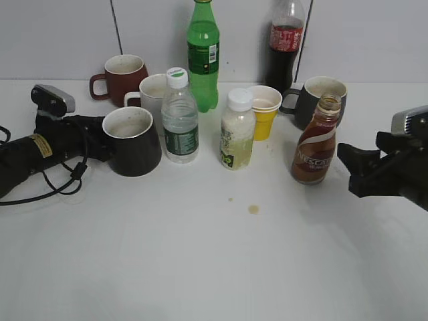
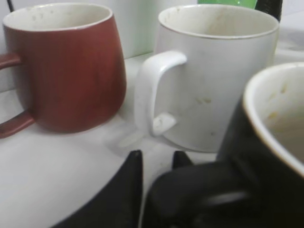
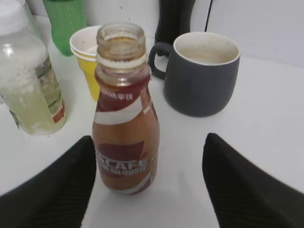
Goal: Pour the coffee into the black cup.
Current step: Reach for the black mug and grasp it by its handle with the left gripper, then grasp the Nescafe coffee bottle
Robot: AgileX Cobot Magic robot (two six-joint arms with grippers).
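The left gripper (image 1: 100, 144) clamps the black cup's (image 1: 132, 140) handle, seemingly to steady it for pouring. The right gripper (image 3: 147, 185) is spread wide just short of the uncapped coffee (image 3: 124, 114), lined up to grasp it

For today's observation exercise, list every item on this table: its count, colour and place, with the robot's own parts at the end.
Nescafe bottle: 1, brown, uncapped, right of centre
black cup: 1, glossy black, left
maroon mug: 1, back left
white mug: 1, behind the black cup
dark grey mug: 1, back right
yellow cup: 1, centre back
water bottle: 1, clear, centre
cloudy bottle: 1, whitish, centre
green bottle: 1, back
cola bottle: 1, dark, back
left gripper: 1, black, at the black cup's handle
right gripper: 1, black, open just short of the Nescafe bottle
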